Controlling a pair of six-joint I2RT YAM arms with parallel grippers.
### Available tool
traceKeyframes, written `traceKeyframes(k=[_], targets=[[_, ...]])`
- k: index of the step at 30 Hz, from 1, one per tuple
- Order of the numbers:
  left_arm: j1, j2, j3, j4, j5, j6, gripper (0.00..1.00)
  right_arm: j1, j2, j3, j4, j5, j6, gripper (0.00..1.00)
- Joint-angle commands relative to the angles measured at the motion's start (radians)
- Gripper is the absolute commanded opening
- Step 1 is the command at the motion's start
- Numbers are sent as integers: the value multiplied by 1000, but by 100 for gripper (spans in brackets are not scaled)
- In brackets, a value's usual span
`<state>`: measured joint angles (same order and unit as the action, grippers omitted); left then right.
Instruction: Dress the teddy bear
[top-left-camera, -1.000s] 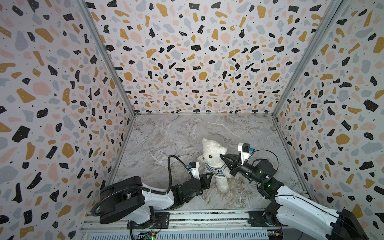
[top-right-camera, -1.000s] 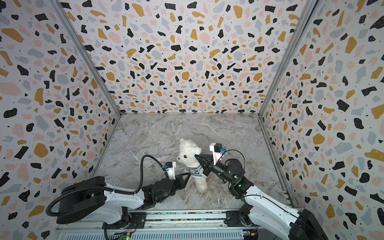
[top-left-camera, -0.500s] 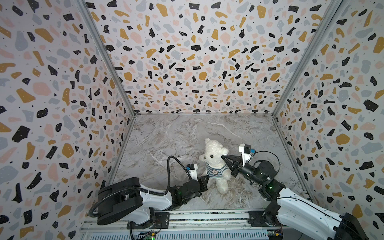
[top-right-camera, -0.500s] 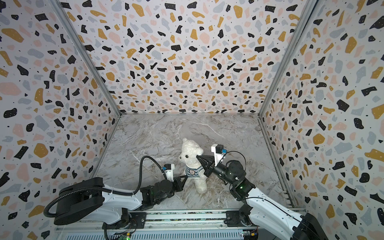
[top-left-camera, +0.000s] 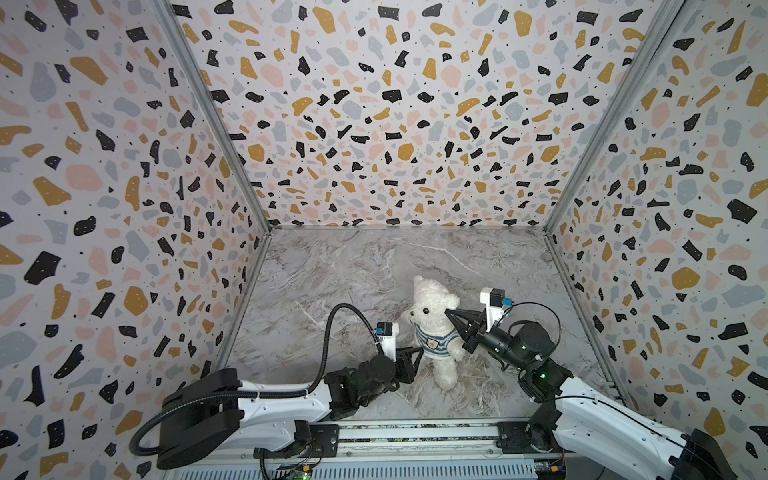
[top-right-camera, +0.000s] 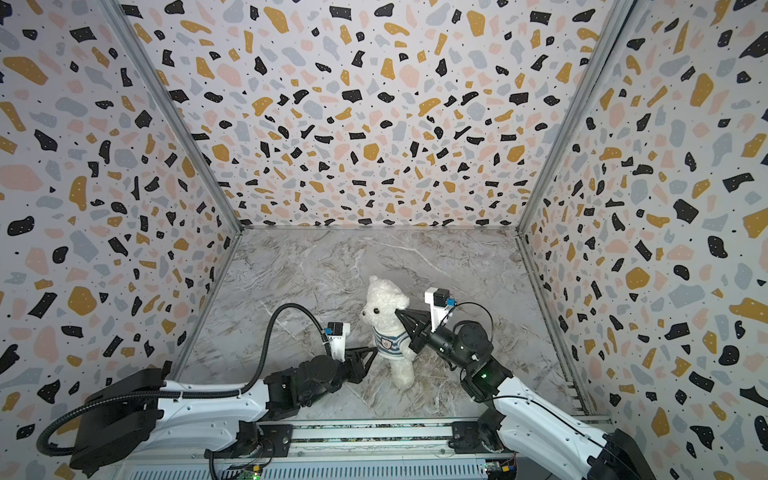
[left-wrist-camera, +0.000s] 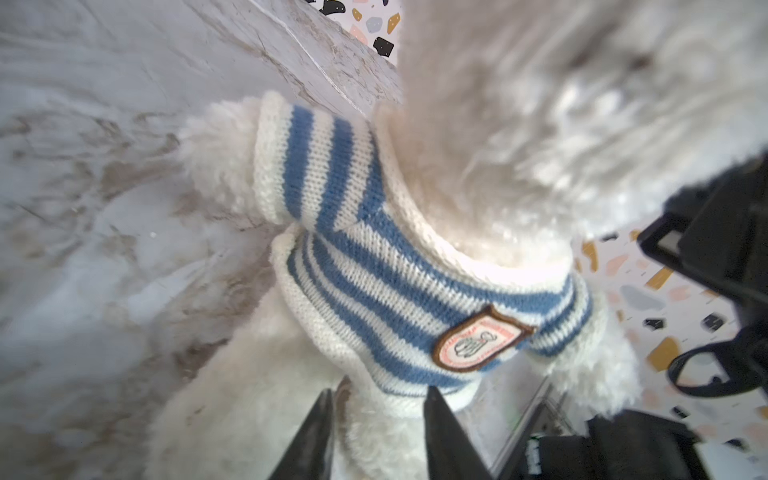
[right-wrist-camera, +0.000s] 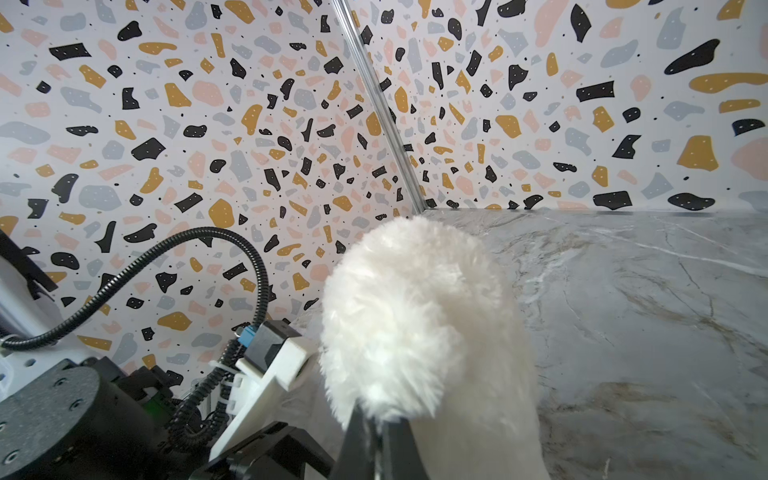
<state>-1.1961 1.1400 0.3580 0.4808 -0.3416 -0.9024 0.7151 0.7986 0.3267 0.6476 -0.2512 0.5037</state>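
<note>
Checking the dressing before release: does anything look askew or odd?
Nothing badly wrong: the shirt covers the chest of the teddy bear, badge forward. Only oddity: the right gripper pinches fur beside its head.

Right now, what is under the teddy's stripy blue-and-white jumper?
The fluffy cream-white plush teddy bear fills the knitted blue-and-white striped jumper; a furry arm and legs stick out. Its chest is covered, so unseen.

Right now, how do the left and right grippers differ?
The left gripper is open, jaws apart; the right gripper is shut, pinching fur. The left gripper sits low, at the hem of the shirt; the right gripper is higher, at the side of the head of the bear. Both are black, pointed and close against the bear.
</note>
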Motion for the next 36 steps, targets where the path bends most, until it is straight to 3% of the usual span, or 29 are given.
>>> traceKeyframes(k=[1, 6, 17, 30, 36], targets=[[-6, -77, 76, -163, -25, 142, 47, 9, 5, 21, -19, 43, 9, 0], [-5, -110, 107, -177, -42, 161, 50, 10, 15, 18, -44, 135, 42, 0], [-119, 95, 242, -102, -93, 173, 52, 9, 71, 39, -119, 248, 148, 0], [-167, 275, 344, -134, -154, 110, 58, 7, 62, 46, -198, 332, 238, 0], [-183, 322, 383, -101, -137, 116, 68, 7, 67, 80, -283, 373, 271, 0]])
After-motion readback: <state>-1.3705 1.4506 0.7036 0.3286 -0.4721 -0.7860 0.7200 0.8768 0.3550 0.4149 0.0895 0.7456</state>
